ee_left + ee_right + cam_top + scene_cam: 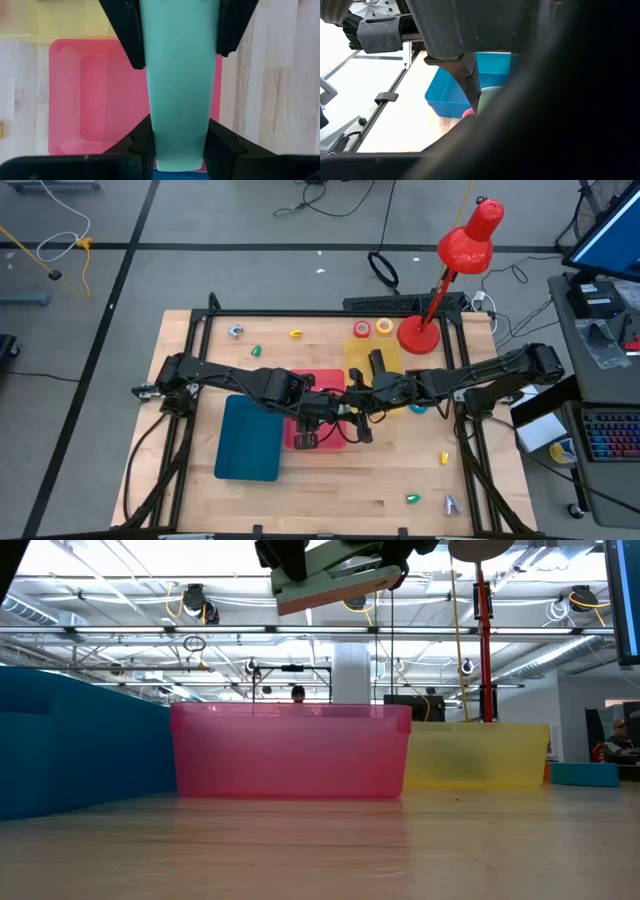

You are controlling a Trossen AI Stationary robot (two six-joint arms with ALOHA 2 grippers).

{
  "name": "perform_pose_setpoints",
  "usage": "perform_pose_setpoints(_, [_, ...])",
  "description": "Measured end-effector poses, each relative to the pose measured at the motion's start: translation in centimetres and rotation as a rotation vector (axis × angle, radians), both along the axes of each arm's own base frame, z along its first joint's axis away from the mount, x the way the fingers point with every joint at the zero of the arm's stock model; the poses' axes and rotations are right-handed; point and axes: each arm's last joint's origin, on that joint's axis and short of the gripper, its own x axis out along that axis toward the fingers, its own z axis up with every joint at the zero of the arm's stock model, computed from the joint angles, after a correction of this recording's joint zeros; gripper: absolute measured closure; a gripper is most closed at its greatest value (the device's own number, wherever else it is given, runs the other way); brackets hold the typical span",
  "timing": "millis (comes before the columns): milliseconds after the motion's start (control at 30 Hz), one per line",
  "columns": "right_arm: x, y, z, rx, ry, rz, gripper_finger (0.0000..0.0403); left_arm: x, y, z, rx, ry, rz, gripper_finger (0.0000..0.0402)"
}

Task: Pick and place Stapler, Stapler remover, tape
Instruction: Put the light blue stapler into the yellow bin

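The mint-green stapler (179, 85) is pinched flat between the left gripper (176, 90) fingers, over the pink tray (322, 383) at table centre. It's rigid, smooth plastic, probably slippery, so grip mid-body. The right gripper (372, 406) crowds in from 3 o'clock; its jaws grip the stapler too.

Both arms crossing mid-surface above the pink tray (325, 385), blue tray (250, 438) closing off its left, yellow tray (372, 358) and red lamp base (420, 334) crowding the rear, bare surface (370, 480) open along the front edge
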Motion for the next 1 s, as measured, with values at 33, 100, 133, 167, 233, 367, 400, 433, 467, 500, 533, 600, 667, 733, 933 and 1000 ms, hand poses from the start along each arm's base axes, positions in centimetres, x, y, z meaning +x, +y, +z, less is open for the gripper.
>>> perform_pose_setpoints(33, [0.0, 0.0, 0.0, 0.0, 0.0, -0.001, 0.0284, 0.0, 0.0, 0.0, 0.0, 0.0, -0.001, 0.028])
perform_pose_setpoints(100, [0.0, 0.0, 0.0, 0.002, 0.0, -0.002, 0.0285, 0.0, 0.0, 0.0, 0.001, 0.0, -0.002, 0.0273])
perform_pose_setpoints(133, [0.0, 0.0, 0.0, 0.006, 0.0, -0.004, 0.0285, 0.0, 0.0, 0.0, 0.002, 0.0, -0.003, 0.0258])
perform_pose_setpoints(167, [0.0, 0.0, 0.0, 0.012, 0.001, -0.007, 0.0285, 0.0, 0.0, 0.0, 0.006, -0.003, -0.002, 0.0234])
perform_pose_setpoints(233, [0.0, 0.0, 0.0, 0.008, 0.005, -0.016, 0.0285, 0.0, 0.0, 0.0, 0.01, 0.001, -0.004, 0.0181])
perform_pose_setpoints(367, [-0.2, -0.1, -0.1, -0.003, 0.022, -0.035, 0.0285, -0.1, 0.0, 0.0, 0.014, 0.013, 0.011, 0.0092])
perform_pose_setpoints(400, [-0.3, -0.2, -0.2, -0.009, 0.031, -0.048, 0.0285, -0.2, 0.1, -0.1, 0.02, 0.017, 0.021, 0.0075])
perform_pose_setpoints(433, [-0.3, -0.2, -0.2, -0.013, 0.036, -0.058, 0.0285, -0.3, 0.1, -0.1, 0.026, 0.022, 0.032, 0.0061])
perform_pose_setpoints(467, [-0.3, -0.3, -0.2, -0.018, 0.042, -0.067, 0.0285, -0.3, 0.1, -0.1, 0.031, 0.028, 0.04, 0.0049])
perform_pose_setpoints(500, [-0.4, -0.3, -0.2, -0.025, 0.049, -0.079, 0.0285, -0.4, 0.2, -0.1, 0.031, 0.033, 0.049, 0.0038])
perform_pose_setpoints(533, [-0.7, -0.4, -0.2, -0.031, 0.06, -0.086, 0.0285, -0.4, 0.2, -0.1, 0.03, 0.036, 0.056, 0.0029])
perform_pose_setpoints(600, [-0.9, -0.5, -0.1, -0.041, 0.063, -0.109, 0.0285, -0.5, 0.2, -0.2, 0.031, 0.046, 0.063, 0.0015])
perform_pose_setpoints(667, [-1.2, -0.7, 0.2, -0.05, 0.064, -0.146, 0.0285, -0.8, 0.3, 0.0, 0.034, 0.062, 0.06, 0.0006])
perform_pose_setpoints(733, [-1.8, -0.8, 0.3, -0.064, 0.083, -0.19, 0.0285, -1.0, 0.3, 0.1, 0.034, 0.069, 0.062, 0.0005])
perform_pose_setpoints(933, [-3.0, -1.6, 0.9, -0.084, 0.092, -0.423, 0.0285, -2.2, 0.5, 1.4, 0.041, 0.053, 0.092, 0.0017])
perform_pose_setpoints(1000, [-3.4, -2.0, 0.7, -0.098, 0.113, -0.527, 0.0285, -2.5, 0.6, 1.9, 0.056, 0.035, 0.115, 0.002])
